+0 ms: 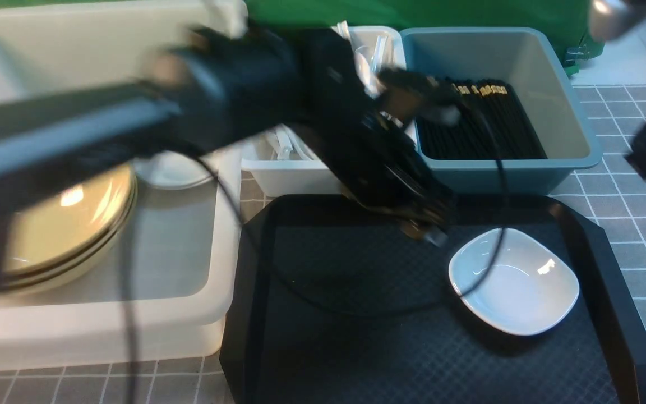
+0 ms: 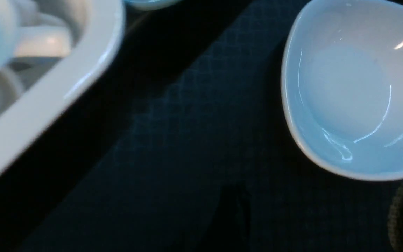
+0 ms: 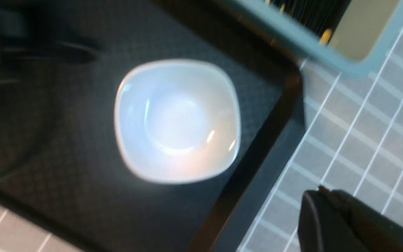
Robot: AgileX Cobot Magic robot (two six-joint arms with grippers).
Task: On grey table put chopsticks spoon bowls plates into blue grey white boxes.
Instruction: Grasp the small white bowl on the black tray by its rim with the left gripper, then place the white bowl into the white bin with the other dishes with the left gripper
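One plate [image 1: 516,283] lies upright on the black tray [image 1: 323,292], in its right half and near the right rim. The tray sits on the gridded worktop [image 1: 637,235].

The left claw [image 1: 427,227] hangs over the far middle of the tray, just left of the plate and behind it. Motion blur hides its jaws, which stand well open, so I cannot tell whether it grips anything. Its wrist view shows bare tray below and the plate off to one side.

The right claw [image 3: 322,210] is closed with nothing in it. It hovers over the worktop just outside the tray's right edge, clear of the plate.

On the left, the tub [image 1: 225,252] holds a stack of tan bowls [image 1: 70,224] and a second plate [image 1: 174,171] behind them. Beyond the tray stand two bins side by side. The white bin [image 1: 295,179] holds spoons [image 2: 44,43]. The blue bin [image 1: 525,175], on its right, holds chopsticks [image 1: 491,123] lying flat in a row.
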